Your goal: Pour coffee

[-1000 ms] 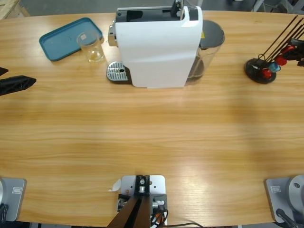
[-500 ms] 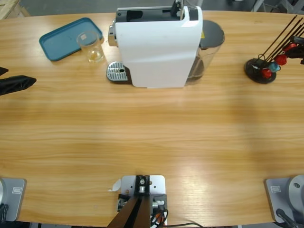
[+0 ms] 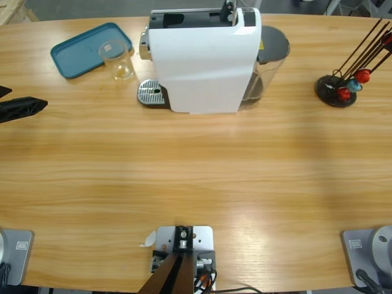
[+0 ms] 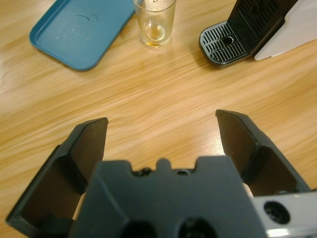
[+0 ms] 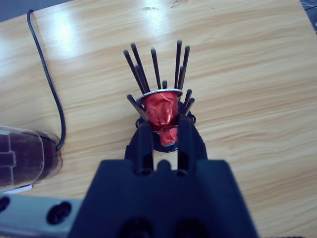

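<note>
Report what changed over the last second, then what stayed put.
The right gripper, shut on a red capsule, raised it among the capsule rack's rods and went out past the high view's right edge. The open left gripper, glass, tray and coffee machine stayed put.

A long wooden table carries everything. Near its far edge, about the middle, stands a white coffee machine, its round metal drip grate at the end nearer the left and a clear water tank at the other. A blue tray lies toward the far left corner, with a clear glass standing just beside it, between tray and machine. A black capsule stand sits near the far right corner. A black cable trails across the wood by the tank.
</note>
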Action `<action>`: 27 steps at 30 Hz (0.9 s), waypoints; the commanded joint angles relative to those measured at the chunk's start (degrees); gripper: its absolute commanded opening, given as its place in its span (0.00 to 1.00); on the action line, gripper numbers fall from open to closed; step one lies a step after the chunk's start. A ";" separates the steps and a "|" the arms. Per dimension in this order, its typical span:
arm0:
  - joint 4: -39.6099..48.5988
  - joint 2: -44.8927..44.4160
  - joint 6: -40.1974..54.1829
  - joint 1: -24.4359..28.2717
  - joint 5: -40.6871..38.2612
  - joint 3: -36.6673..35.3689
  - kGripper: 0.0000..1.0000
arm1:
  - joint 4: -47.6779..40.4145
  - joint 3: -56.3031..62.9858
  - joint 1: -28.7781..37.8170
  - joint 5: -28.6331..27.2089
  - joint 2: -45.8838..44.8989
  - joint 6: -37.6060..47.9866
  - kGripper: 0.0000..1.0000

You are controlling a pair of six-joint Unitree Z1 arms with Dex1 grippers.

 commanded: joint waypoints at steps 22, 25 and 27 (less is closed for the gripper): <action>-1.42 -0.68 0.67 -0.35 -2.31 2.69 0.94 | 23.65 -18.60 28.48 8.29 -11.38 -16.81 0.00; -1.42 -0.84 0.70 -0.35 -2.37 2.74 0.94 | 22.44 -18.69 32.40 17.09 -10.85 -19.80 0.00; -1.51 -0.93 0.75 -0.35 -2.77 2.83 0.94 | 21.77 -18.85 34.31 20.99 -9.89 -21.47 0.00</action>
